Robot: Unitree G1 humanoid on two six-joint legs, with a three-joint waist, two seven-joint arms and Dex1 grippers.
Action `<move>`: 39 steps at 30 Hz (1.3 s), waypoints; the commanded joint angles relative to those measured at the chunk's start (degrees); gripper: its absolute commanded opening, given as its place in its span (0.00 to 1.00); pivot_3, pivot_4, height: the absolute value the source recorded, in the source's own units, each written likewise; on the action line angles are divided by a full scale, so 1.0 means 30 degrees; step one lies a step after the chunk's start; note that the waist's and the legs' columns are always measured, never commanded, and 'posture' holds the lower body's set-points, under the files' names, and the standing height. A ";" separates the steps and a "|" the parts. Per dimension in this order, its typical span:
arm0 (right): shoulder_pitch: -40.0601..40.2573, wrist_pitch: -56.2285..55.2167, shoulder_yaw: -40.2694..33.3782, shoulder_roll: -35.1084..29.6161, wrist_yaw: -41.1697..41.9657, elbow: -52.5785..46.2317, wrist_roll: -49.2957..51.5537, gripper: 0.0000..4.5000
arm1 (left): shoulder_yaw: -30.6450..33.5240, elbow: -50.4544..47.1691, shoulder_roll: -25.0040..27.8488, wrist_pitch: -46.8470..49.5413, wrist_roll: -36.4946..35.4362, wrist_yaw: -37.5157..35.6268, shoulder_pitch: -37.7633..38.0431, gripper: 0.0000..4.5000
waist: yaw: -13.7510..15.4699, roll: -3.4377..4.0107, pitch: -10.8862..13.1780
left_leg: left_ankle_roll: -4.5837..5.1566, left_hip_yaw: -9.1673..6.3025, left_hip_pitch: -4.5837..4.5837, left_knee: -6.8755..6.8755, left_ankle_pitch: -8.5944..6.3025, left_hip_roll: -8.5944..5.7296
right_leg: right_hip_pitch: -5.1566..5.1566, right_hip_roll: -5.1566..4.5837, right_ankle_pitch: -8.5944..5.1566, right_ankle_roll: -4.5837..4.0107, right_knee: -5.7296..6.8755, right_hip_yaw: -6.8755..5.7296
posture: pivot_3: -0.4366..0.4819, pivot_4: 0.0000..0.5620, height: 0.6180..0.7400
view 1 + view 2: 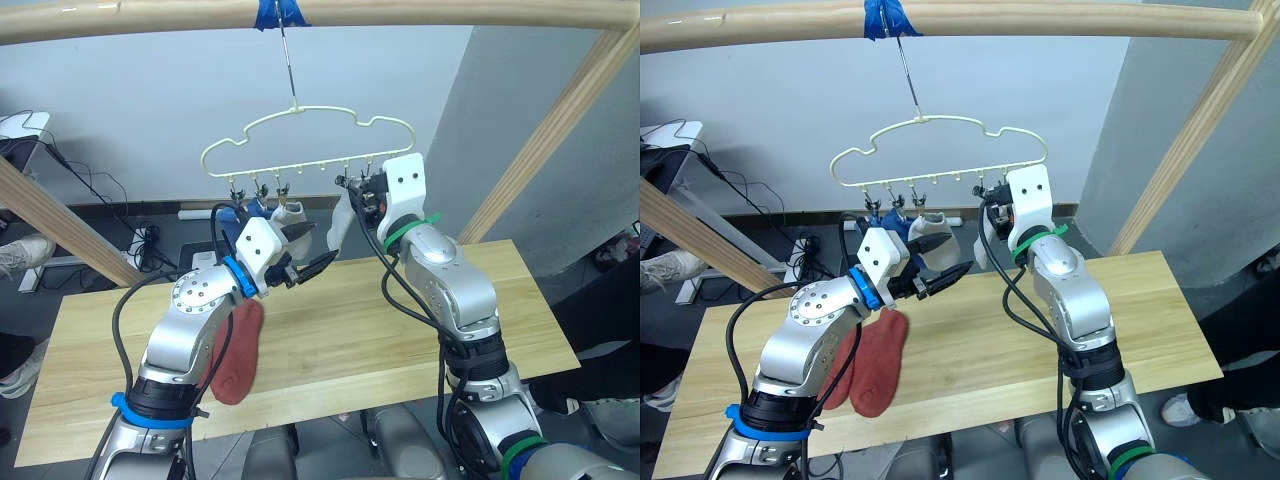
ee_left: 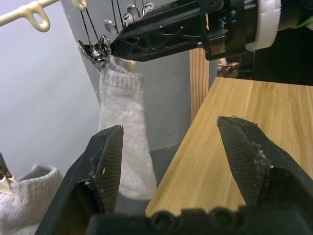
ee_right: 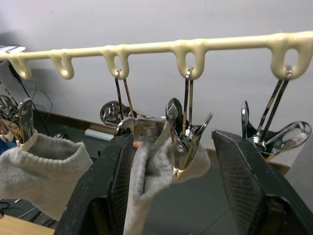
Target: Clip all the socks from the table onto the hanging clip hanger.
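Note:
The pale yellow clip hanger [image 1: 300, 135] hangs from the pole above the table's [image 1: 400, 330] far edge. Two blue socks [image 1: 243, 213] and a light grey sock [image 1: 290, 215] hang from its left clips. A second grey sock [image 3: 151, 181] hangs from a clip [image 3: 183, 139] further right. My right gripper [image 1: 358, 190] is open, its fingers [image 3: 242, 191] standing either side of that clip and the sock's cuff. My left gripper [image 1: 315, 250] is open and holds nothing, just below the hung socks. Two rust-red socks [image 1: 880, 365] lie on the table under my left arm.
A thick wooden pole [image 1: 420, 12] carries the hanger's hook, with slanted wooden posts at the left [image 1: 60, 220] and right [image 1: 560, 130]. Cables [image 1: 100, 190] lie on the floor behind the table. A person's leg and shoe [image 1: 610, 410] are at the right.

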 commanded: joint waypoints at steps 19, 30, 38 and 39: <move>-0.1541 -0.2751 0.0025 0.0553 0.0890 0.2492 -0.0029 0.59 | 0.0000 -0.0850 0.0074 -0.0154 0.0015 0.0078 -0.0088 0.75 | 0.0006 0.0000 0.0000 | 0.0000 -0.0002 0.0001 0.0005 0.0000 0.0000 | 0.0000 0.0000 0.0002 -0.0003 0.0014 -0.0002 | 0.28 0.36 1.00; -0.1817 -0.3782 -0.0068 0.0665 0.0698 0.3524 -0.0151 0.59 | 0.0015 -0.0873 0.0098 -0.0122 0.0005 0.0067 -0.0121 0.75 | 0.0015 -0.0001 -0.0001 | 0.0000 -0.0002 0.0000 0.0011 0.0000 0.0000 | 0.0000 0.0000 0.0003 -0.0004 0.0018 -0.0001 | 0.28 0.36 1.00; -0.1909 -0.4211 -0.0118 0.0706 0.0609 0.3930 -0.0196 0.59 | 0.0014 -0.0887 0.0116 -0.0109 0.0034 0.0083 -0.0126 0.75 | 0.0016 0.0000 -0.0001 | 0.0000 -0.0001 0.0000 0.0012 0.0000 0.0000 | 0.0000 0.0000 0.0003 -0.0005 0.0019 -0.0001 | 0.28 0.36 1.00; -0.1915 -0.4237 -0.0123 0.0707 0.0594 0.3954 -0.0201 0.59 | 0.0014 -0.0888 0.0116 -0.0107 0.0032 0.0083 -0.0126 0.75 | 0.0016 0.0000 -0.0001 | 0.0000 -0.0002 0.0000 0.0012 0.0000 0.0000 | 0.0000 0.0000 0.0003 -0.0005 0.0019 -0.0001 | 0.28 0.36 1.00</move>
